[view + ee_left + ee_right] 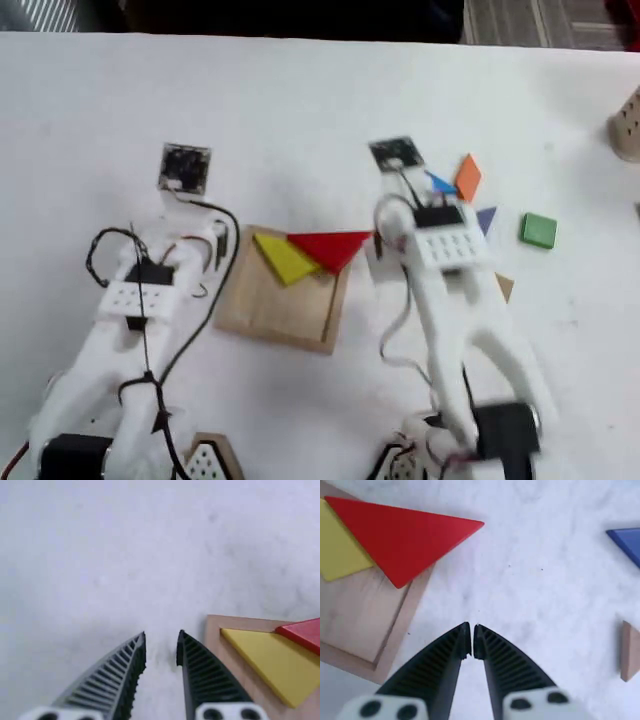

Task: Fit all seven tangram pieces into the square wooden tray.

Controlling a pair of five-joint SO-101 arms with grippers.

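The square wooden tray [262, 308] lies between my two arms. A yellow triangle [283, 258] rests in its far part. A red triangle [330, 247] leans over the tray's far right rim, its tip [479, 525] jutting past the rim [402, 625]. My left gripper [161, 640] hovers over bare table beside the tray's far left corner [215, 622], slightly open and holding nothing. My right gripper [471, 641] is shut and holding nothing, low over the table just right of the tray. An orange piece [467, 176], a blue one [440, 183], a purple one [486, 219], a green square [538, 230] and a tan piece [504, 287] lie loose to the right.
The white table [300, 110] stretches wide beyond the arms. A pale wooden object [628, 125] stands at the far right edge. Black cables [215, 285] hang beside the left arm near the tray. A blue corner [625, 542] and a tan piece [630, 650] lie right of my right gripper.
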